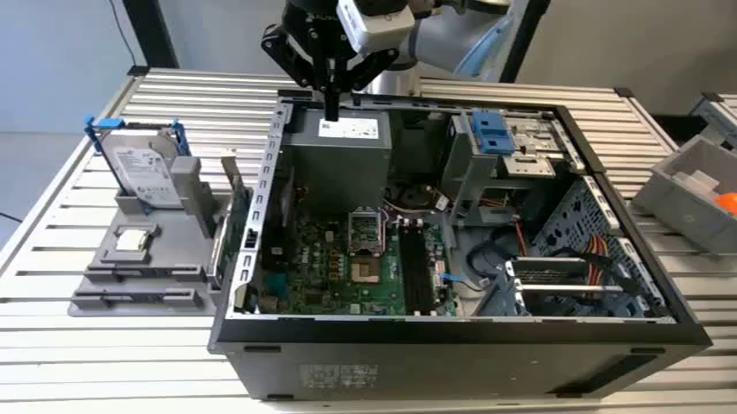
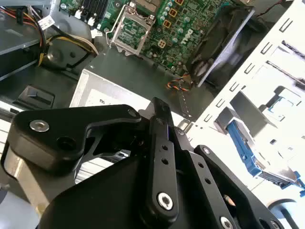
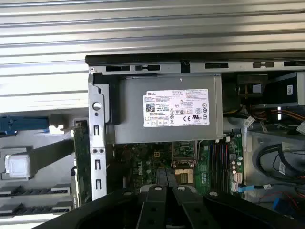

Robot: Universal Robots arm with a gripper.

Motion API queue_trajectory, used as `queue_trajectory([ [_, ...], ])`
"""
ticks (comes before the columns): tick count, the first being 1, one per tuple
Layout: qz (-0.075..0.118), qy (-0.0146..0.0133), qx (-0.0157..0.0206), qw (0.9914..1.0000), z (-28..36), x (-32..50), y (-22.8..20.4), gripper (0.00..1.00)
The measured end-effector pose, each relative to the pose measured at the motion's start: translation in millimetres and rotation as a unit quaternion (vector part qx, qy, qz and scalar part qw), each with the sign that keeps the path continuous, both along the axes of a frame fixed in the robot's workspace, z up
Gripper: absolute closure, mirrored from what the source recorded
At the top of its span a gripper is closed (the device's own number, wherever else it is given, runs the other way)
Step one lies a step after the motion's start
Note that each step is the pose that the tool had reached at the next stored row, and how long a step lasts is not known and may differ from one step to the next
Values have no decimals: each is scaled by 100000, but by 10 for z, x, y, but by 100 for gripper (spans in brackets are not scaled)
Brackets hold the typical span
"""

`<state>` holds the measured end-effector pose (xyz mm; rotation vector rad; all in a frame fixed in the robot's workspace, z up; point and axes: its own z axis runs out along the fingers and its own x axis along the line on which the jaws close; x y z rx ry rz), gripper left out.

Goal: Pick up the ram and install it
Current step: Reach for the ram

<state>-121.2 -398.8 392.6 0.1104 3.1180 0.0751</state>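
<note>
Over the far rim of the open computer case (image 1: 461, 362), the pincer (image 1: 331, 114) is hanging pointed down, right above the grey power supply (image 1: 334, 164). Its fingers are reading as one thin dark bar, pressed together and gripping nothing.

The case is sitting mid-surface (image 1: 173, 95), reaching toward the near edge. The exterior view is giving what the wrist views are not:
- a grey holder (image 1: 127, 263) lying by the surface's edge on the exterior view's left
- a hard drive (image 1: 144, 172) standing upright on the holder
- a grey bin (image 1: 691, 185) at the opposite edge

A thin green board (image 1: 240, 228) with a metal bracket is standing on edge between holder and case wall. The first wrist view is showing the same board (image 3: 82, 162). It is also looking down on the power supply's label side and the long memory slots (image 3: 217, 162), which are showing as plain dark strips.

The second wrist view is catching the pincer's linkage from behind, one finger (image 2: 159, 138) edge-on. Beyond the finger it is showing a black fan (image 2: 224, 43) beside the motherboard (image 2: 181, 24).

Where the ram is lying, I cannot tell.
</note>
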Motion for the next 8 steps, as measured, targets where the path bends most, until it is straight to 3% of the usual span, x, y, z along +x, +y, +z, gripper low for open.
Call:
queue_trajectory([
  [8, 0, 1, -1, 100000, 0, 0, 0, 100],
])
